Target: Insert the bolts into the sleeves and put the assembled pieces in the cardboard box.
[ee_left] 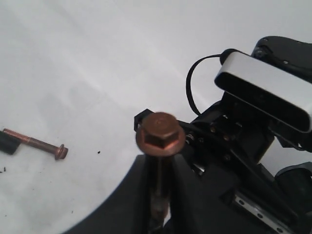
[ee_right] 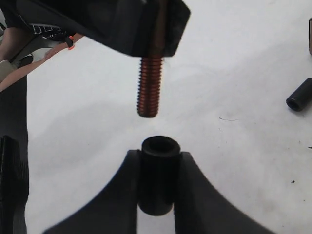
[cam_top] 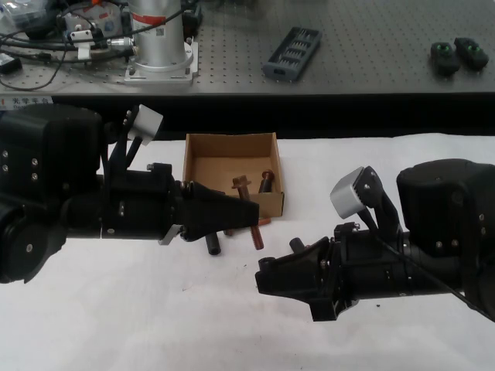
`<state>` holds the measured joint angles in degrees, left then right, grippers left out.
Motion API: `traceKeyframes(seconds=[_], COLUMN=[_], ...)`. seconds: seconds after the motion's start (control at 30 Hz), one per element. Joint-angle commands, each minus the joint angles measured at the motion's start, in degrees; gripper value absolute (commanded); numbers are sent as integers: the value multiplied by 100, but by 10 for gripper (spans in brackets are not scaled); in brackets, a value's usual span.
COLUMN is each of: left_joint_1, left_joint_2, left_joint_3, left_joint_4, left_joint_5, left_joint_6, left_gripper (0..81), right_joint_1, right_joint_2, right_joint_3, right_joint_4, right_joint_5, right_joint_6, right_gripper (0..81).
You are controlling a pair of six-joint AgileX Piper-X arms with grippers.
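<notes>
Left gripper [ee_left: 161, 168]: you have it clamped on a bolt [ee_left: 160, 134].
Right gripper [ee_right: 158, 158]: clamped on a sleeve [ee_right: 158, 178].
Gap: bolt tip faces sleeve mouth, not touching.

The bench [cam_top: 116, 332] is covered by a white sheet [cam_top: 348, 154]; behind, a grey perforated table [cam_top: 371, 46] is loaded with cables [cam_top: 31, 39] and a metal column [cam_top: 158, 31].

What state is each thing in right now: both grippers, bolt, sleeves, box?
left gripper: shut on bolt
bolt: held, threaded end just short of the sleeve's mouth, not yet inserted
right gripper: shut on sleeve
sleeve: held, mouth facing the bolt, empty
spare sleeve: lying loose, empty
cardboard box: open, two bolts inside
</notes>
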<state>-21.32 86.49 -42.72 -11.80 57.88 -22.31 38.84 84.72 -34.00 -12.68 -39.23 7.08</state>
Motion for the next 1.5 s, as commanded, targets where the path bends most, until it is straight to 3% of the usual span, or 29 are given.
traceKeyframes(seconds=[0.0,1.47], left_joint_1=[-12,-12], left_joint_2=[-69,-68], left_joint_3=[-67,-67], left_joint_4=[-68,430], left_joint_5=[-20,232], left_joint_6=[2,107], left_gripper=[6,6], right_joint_1=[110,189], right_joint_2=[-49,-49], right_joint_3=[-23,-19], right_joint_4=[-186,-311], right_joint_5=[30,140], right_joint_6=[103,-33], right_gripper=[10,11])
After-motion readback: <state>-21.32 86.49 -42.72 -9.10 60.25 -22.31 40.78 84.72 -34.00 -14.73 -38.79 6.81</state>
